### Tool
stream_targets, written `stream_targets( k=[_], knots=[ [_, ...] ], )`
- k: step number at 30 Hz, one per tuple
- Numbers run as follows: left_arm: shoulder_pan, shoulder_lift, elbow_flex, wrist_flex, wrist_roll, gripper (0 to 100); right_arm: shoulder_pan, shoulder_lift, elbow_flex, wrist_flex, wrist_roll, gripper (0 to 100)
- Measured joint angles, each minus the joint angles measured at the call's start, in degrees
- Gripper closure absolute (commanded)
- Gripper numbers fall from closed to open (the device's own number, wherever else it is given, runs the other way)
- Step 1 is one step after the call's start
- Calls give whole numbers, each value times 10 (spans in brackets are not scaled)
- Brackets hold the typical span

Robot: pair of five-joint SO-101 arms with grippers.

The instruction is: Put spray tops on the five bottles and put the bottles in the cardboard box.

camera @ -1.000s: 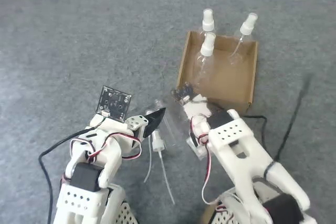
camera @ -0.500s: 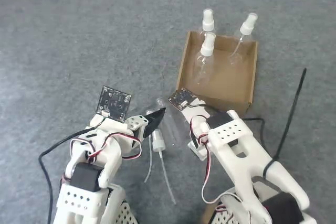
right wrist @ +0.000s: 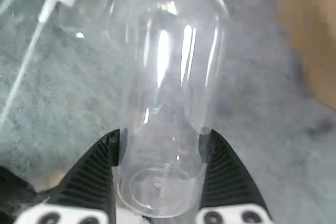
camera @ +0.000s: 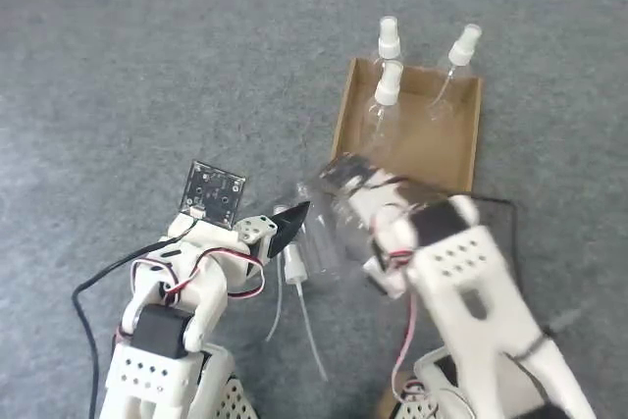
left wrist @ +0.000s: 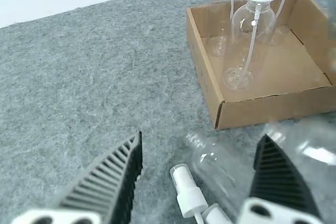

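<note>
My right gripper is shut on the lower body of a clear bottle that has no top. In the high view this bottle hangs between the arms, by my right gripper. My left gripper stands open well above the carpet. Between its fingers lie a second clear topless bottle and a white spray top. The cardboard box sits at the back right. Three bottles with spray tops stand in it.
Two loose spray tops with long tubes lie on the grey carpet between the arm bases. A black cable runs near the box's front. Open carpet stretches to the left and behind the box.
The right arm has risen, lifting its clear bottle. The left arm and the box have not moved.
</note>
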Motion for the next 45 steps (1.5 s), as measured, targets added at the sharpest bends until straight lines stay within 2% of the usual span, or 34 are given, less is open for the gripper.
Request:
stream_targets(
  k=[4, 8, 14, 18, 20, 23, 32, 39, 45],
  knots=[
    [0, 0, 0, 0, 0, 684, 83, -56, -80, 91, 38, 993],
    [0, 0, 0, 0, 2, 684, 197, -84, -127, 144, 112, 993],
    [0, 0, 0, 0, 8, 684, 423, -87, -144, 134, 228, 993],
    [0, 0, 0, 0, 9, 684, 554, -87, -144, 91, 265, 993],
    [0, 0, 0, 0, 9, 684, 594, -79, -144, 70, 272, 993],
    [0, 0, 0, 0, 9, 684, 617, -25, -144, 38, 273, 993],
    [0, 0, 0, 0, 9, 684, 621, 214, -144, -113, 283, 992],
    [0, 0, 0, 0, 9, 684, 621, 296, -144, -141, 304, 991],
    [0, 0, 0, 0, 9, 684, 621, 349, -144, -179, 303, 888]
  ],
)
